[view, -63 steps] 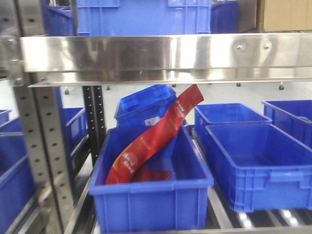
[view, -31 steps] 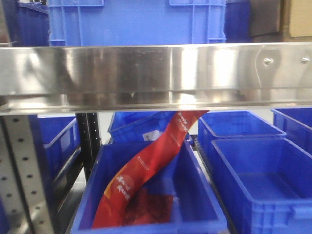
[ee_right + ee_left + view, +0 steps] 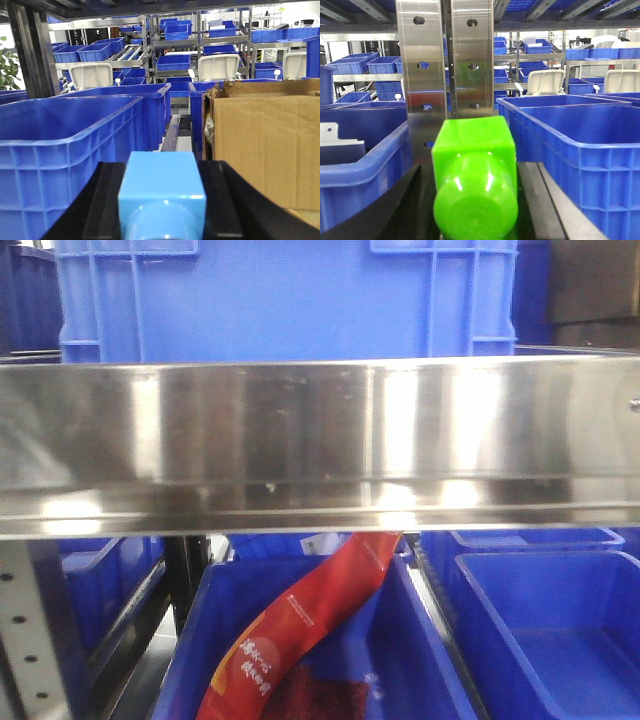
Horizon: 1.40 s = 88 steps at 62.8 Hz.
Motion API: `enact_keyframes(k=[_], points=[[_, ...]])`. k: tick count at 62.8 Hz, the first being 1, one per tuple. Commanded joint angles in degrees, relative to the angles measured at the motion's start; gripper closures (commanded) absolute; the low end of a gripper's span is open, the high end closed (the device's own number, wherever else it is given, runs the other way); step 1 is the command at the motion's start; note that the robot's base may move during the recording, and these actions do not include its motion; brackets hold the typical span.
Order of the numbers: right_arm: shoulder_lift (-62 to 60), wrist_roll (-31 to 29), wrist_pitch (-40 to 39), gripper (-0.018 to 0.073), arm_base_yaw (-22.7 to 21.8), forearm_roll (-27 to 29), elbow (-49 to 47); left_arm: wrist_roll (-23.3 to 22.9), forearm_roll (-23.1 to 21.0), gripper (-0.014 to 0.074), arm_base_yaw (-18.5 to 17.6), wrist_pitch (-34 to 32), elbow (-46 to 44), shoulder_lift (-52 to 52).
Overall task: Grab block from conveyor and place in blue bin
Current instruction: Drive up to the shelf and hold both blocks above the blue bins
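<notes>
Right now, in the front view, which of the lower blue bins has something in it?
The centre bin, holding a long red packet; the bin to its right shows only bare floor.

In the left wrist view, the left gripper [image 3: 475,200] is closed upon a green block [image 3: 472,150], with dark fingers [image 3: 417,205] pressed against its sides at 7 and 5 o'clock. In the right wrist view, the right gripper [image 3: 162,200] is likewise clamped on a light blue block [image 3: 162,175], flanked by black fingers [image 3: 102,200] at 7 and 5 o'clock (both wrists are held roughly level).
</notes>
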Motion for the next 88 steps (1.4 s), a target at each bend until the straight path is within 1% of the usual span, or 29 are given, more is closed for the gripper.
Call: enact_keyframes(k=[1, 81, 84, 88], points=[[-0.3, 0.0, -1.4, 0.0721, -0.1, -0.2, 0.0, -0.2, -0.4, 0.0708, -0.3, -0.9, 0.0, -0.1], [-0.3, 0.0, -1.0, 0.0721, -0.1, -0.2, 0.0, -0.2, -0.4, 0.0708, -0.3, -1.4, 0.0, -0.1], [-0.3, 0.0, 0.0, 0.0721, -0.1, -0.2, 0.0, -0.2, -1.2, 0.0708, -0.3, -2.0, -0.3, 0.2], [-0.3, 0.0, -0.8, 0.0721, -0.1, 0.3, -0.4, -0.2, -4.4, 0.0708, -0.4, -1.6, -1.6, 1.0]])
